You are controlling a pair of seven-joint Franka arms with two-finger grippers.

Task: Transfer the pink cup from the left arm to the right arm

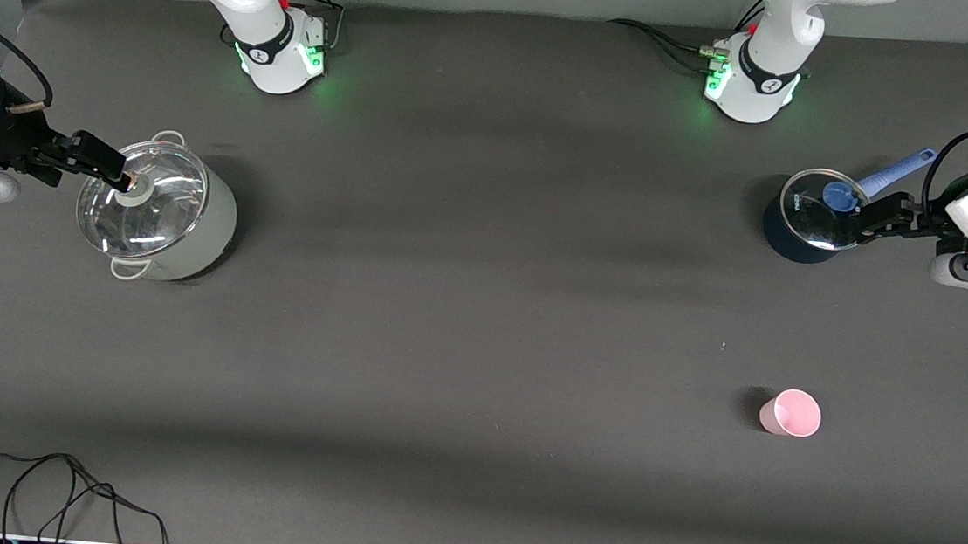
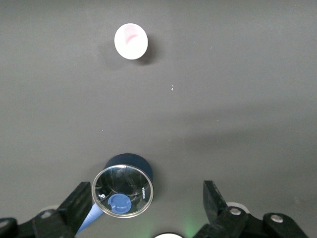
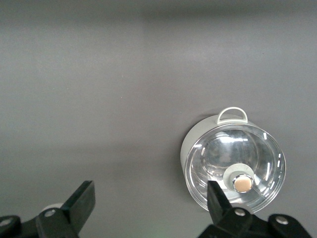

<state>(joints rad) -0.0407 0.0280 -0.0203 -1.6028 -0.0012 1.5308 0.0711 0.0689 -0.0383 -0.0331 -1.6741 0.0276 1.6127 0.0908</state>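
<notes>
Lidded pots (image 1: 158, 210) (image 1: 811, 220) under both grippers (image 1: 120, 174) (image 1: 874, 217)

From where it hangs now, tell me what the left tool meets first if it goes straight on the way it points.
Probably the bare table just beside the dark pot: the open left tool points down at the table with the lid just off its centre line. Height above it is unclear.

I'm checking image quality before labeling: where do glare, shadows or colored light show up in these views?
Front view: glare streaks the big pot's glass lid; green light from both arm bases tints the table; the pink cup casts a soft shadow toward the right arm's end. Right wrist view: bright reflections on that lid. Left wrist view: faint sheen on the small pot's lid; the cup looks washed out.
</notes>
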